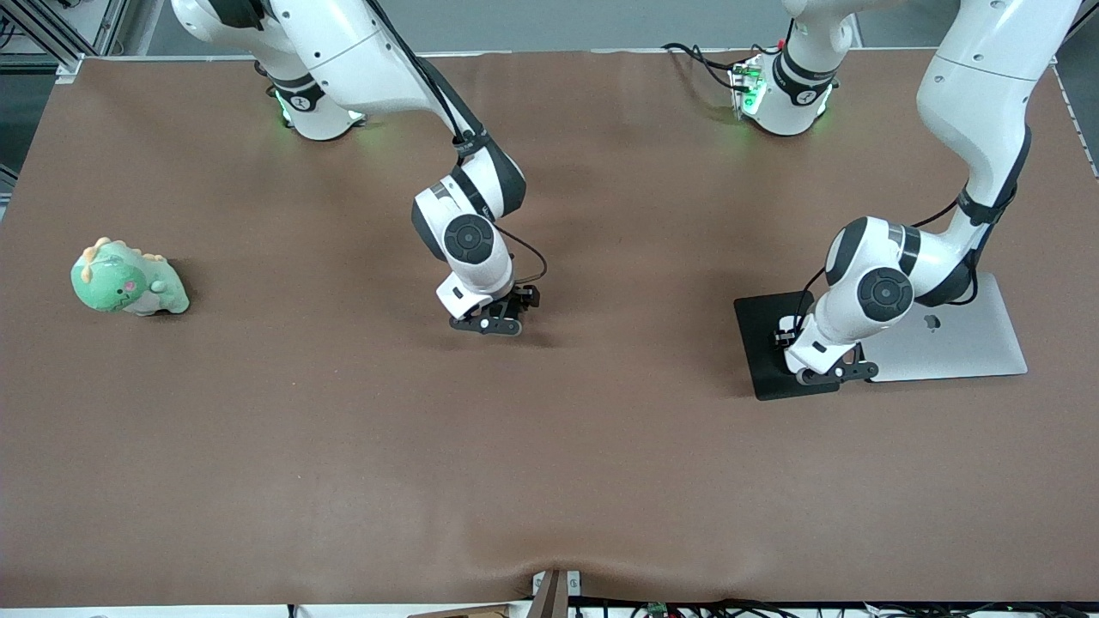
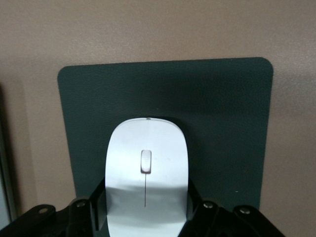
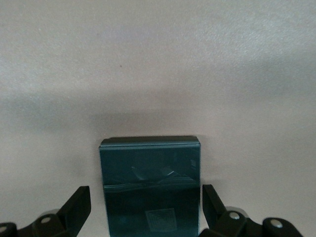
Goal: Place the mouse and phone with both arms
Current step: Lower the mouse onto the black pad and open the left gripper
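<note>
The left hand [image 1: 837, 374] is clamped on the mouse [image 2: 146, 173], its fingers [image 2: 91, 210] pressing both sides, low over the black pad [image 1: 766, 339]. That pad lies just beside a silver laptop [image 1: 962, 339], at its 9 o'clock in the front view. The right hand [image 1: 489, 324] stands spread wide around the phone [image 3: 150, 185], fingers [image 3: 76, 210] apart from its edges, holding nothing; the phone lies flat on the brown desk [image 1: 343, 429] near the middle. A green dinosaur toy [image 1: 127, 281] sits at the right arm's end, well apart.

White arms [image 1: 970, 112] (black bands, cables)
</note>
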{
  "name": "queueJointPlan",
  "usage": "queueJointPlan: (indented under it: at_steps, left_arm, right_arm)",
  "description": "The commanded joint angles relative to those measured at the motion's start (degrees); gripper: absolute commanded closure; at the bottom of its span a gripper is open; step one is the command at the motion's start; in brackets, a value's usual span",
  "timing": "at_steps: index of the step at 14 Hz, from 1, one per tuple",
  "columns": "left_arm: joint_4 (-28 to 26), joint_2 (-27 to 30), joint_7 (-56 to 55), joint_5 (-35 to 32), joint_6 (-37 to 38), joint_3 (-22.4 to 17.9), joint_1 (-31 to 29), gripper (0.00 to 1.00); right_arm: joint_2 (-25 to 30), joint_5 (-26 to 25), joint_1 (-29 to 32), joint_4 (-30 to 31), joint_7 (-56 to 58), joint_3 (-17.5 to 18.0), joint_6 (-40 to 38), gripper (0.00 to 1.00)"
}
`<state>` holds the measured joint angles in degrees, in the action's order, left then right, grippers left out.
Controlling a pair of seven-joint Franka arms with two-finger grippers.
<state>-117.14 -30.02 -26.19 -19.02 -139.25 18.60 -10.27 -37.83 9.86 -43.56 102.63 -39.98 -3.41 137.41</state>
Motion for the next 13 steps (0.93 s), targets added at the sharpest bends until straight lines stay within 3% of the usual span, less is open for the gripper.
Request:
queueJointPlan:
  at_steps: [1, 3, 4, 5, 6, 7, 8, 13]
  left_arm:
    - [-0.1, -0.1, 0.4, -1.2, -1.1, 0.5, -0.4, 1.0]
    - [0.0, -0.4, 0.3, -1.2, -1.9, 0.4, -0.5, 1.0]
    - [0.1, -0.6, 0.3, -1.2, -1.9, 0.5, -0.4, 1.0]
    - [0.2, -0.6, 0.3, -1.2, -1.9, 0.5, -0.4, 0.98]
    - [0.2, -0.6, 0.3, -1.2, -1.9, 0.5, -0.4, 0.89]
    - [0.3, -0.6, 0.3, -1.2, -1.9, 0.5, -0.4, 0.66]
    - [0.3, -0.5, 0.1, -1.2, -1.9, 0.6, -0.3, 0.01]
    - [2.0, 2.7, -0.4, -1.0, -0.8, 0.7, -0.1, 0.0]
  right_arm:
    - [-0.4, -0.4, -0.7, 0.2, -1.6, -0.5, 0.9, 0.0]
    - [-0.6, -0.4, -1.1, 0.6, -2.3, -0.5, 2.1, 0.0]
    - [-0.7, -0.5, -1.2, 0.8, -2.2, -0.5, 2.9, 0.22]
    - [-0.7, -1.0, -1.3, 0.8, -1.6, -0.5, 3.0, 0.57]
    - [-0.5, -0.9, -1.3, 0.4, -2.2, -0.5, 2.4, 1.0]
    - [-0.4, -0.8, -1.0, 0.3, -2.2, -0.5, 2.2, 1.0]
    - [-0.3, -0.8, -0.7, 0.4, -2.1, -0.5, 2.0, 1.0]
    - [4.2, -0.6, 1.2, -0.5, -3.3, -1.3, -8.0, 1.0]
